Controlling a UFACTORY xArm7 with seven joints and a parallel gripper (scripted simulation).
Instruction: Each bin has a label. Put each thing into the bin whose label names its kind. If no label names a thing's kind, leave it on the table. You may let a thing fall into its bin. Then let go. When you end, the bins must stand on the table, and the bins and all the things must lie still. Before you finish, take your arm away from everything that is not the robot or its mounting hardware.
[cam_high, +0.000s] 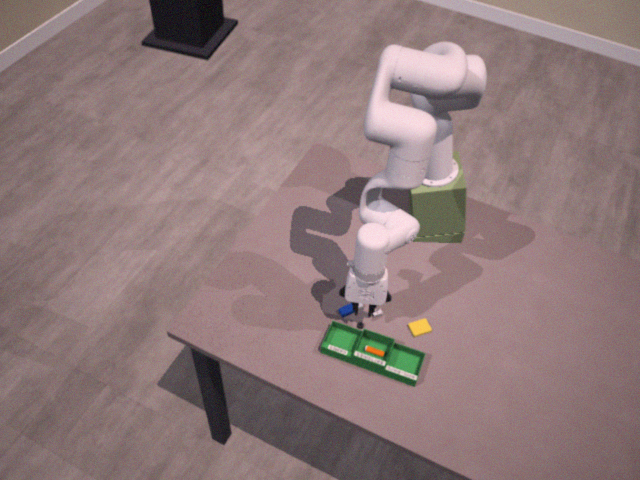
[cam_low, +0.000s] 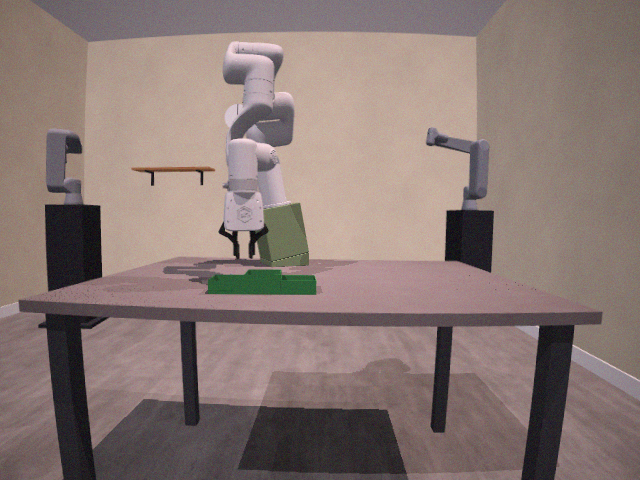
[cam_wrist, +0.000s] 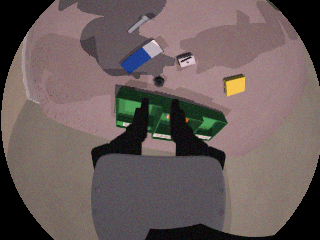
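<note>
On the counter (cam_high: 516, 335) (cam_low: 413, 289) (cam_wrist: 270, 100), the green three-bin plastic tray (cam_high: 369, 365) (cam_low: 258, 286) (cam_wrist: 210, 112) holds only an orange cylinder (cam_high: 374, 350) (cam_wrist: 185, 119), in its middle bin. The gripper (cam_high: 363, 313) (cam_low: 244, 256) (cam_wrist: 159, 106) hangs empty, roughly a third open. Outside lie a blue-and-white block (cam_high: 346, 310) (cam_wrist: 135, 60), yellow square block (cam_high: 419, 327) (cam_wrist: 235, 85), slim grey rod (cam_wrist: 139, 24), small white block (cam_wrist: 186, 60) and dark round piece (cam_high: 360, 325) (cam_wrist: 158, 81); sorting seems barely begun.

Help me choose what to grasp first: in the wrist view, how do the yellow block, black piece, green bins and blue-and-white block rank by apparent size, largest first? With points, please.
1. Green bins (cam_high: 341, 339) (cam_low: 261, 285) (cam_wrist: 130, 106)
2. Blue-and-white block (cam_high: 346, 310) (cam_wrist: 136, 60)
3. Yellow block (cam_high: 419, 327) (cam_wrist: 235, 86)
4. Black piece (cam_high: 360, 325) (cam_wrist: 159, 81)
</note>
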